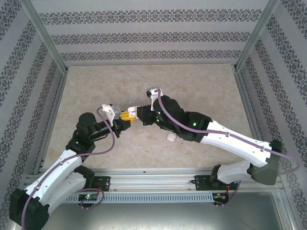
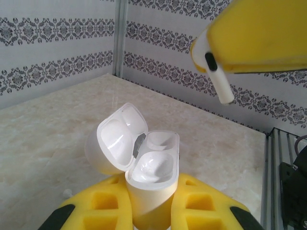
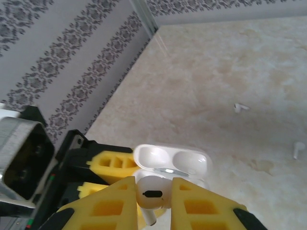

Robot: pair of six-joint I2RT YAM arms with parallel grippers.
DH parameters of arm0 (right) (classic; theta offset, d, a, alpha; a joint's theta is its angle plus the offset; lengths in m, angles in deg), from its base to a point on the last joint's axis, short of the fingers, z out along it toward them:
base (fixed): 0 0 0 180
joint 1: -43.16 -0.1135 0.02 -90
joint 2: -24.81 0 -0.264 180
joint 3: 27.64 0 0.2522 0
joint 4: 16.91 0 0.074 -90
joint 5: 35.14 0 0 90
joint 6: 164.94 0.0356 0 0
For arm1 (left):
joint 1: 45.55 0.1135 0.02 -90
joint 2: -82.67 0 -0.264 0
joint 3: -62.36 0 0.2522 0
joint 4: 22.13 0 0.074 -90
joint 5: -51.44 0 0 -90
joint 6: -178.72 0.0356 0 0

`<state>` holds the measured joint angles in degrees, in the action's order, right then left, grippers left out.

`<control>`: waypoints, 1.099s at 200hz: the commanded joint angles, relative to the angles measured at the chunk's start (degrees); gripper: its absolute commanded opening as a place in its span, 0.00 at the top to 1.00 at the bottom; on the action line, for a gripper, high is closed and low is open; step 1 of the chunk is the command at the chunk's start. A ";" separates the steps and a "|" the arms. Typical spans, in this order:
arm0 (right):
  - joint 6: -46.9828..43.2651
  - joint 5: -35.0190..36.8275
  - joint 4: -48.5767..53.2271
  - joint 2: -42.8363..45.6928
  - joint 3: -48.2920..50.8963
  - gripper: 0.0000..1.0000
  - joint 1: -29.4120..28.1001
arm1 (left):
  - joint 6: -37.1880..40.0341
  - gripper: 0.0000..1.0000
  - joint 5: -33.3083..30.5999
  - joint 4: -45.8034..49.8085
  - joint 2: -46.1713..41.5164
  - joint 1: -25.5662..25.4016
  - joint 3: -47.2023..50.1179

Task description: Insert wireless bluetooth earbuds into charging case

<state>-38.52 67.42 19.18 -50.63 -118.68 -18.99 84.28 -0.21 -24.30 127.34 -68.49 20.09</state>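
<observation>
My left gripper (image 2: 151, 189) is shut on the white charging case (image 2: 152, 167), which it holds upright above the table. The lid (image 2: 117, 139) is swung open to the left and both wells look empty. My right gripper (image 3: 153, 184) is shut on one white earbud (image 3: 152, 194), whose stem points down. That earbud (image 2: 214, 72) hangs above and to the right of the open case, apart from it. In the top view the left gripper (image 1: 125, 117) and right gripper (image 1: 137, 113) meet at mid-table.
Two loose earbuds (image 3: 240, 107) (image 3: 298, 149) lie on the beige table beyond the case. Another small white bit (image 1: 128, 101) lies just behind the grippers. A second white case (image 1: 171, 137) rests under the right arm. Patterned walls and metal posts enclose the table.
</observation>
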 commanded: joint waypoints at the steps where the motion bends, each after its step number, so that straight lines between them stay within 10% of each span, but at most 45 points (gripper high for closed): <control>1: -3.86 -1.77 -5.21 -1.05 -0.36 0.82 -0.43 | 0.80 1.00 -0.47 -3.97 -1.21 -0.81 -1.13; 220: 1.15 -6.77 -11.81 -4.38 5.43 0.83 0.28 | -3.09 1.00 -3.47 -5.05 -5.47 -0.86 1.79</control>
<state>-38.82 61.60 7.68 -56.18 -115.71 -18.81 82.24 -3.05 -26.70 123.16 -68.82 21.99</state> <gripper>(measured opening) 0.172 0.151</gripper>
